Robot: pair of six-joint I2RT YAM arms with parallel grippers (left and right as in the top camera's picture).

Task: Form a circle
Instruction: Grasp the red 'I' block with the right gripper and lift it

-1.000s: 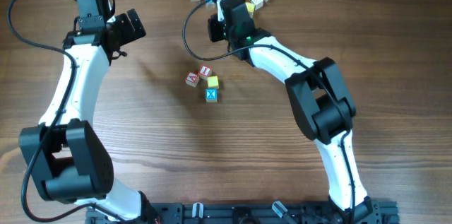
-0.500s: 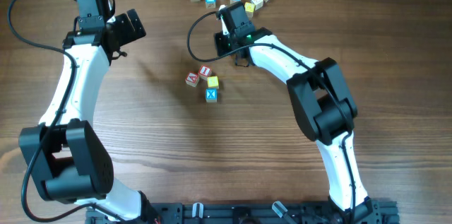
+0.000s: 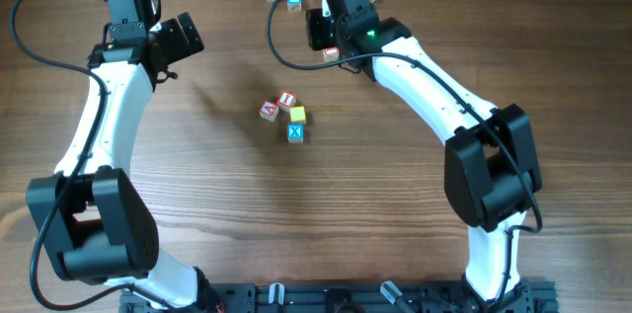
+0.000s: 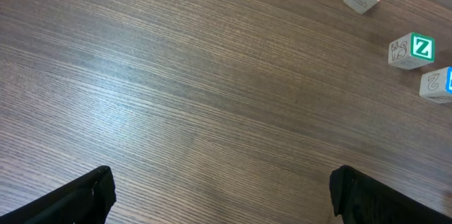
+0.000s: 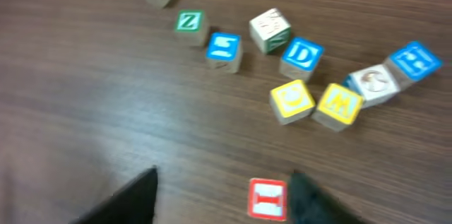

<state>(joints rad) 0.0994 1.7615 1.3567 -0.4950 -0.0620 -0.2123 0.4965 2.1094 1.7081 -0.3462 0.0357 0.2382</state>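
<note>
My right gripper [image 5: 224, 177], fingers apart, has a loose red-lettered block [image 5: 268, 199] between them; both sit beyond the circle [image 3: 295, 116], slightly to its right.

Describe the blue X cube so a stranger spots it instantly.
Near the middle of the brown wooden table sit four small wooden letter cubes, huddled together. The blue-faced X cube is the one nearest the robot's bases, beside the yellow-faced cube; the other two show red.

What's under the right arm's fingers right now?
A red-lettered cube lies on the table between the spread fingers, with a gap beside it. Overhead, the arm covers some of the loose cubes beyond.
</note>
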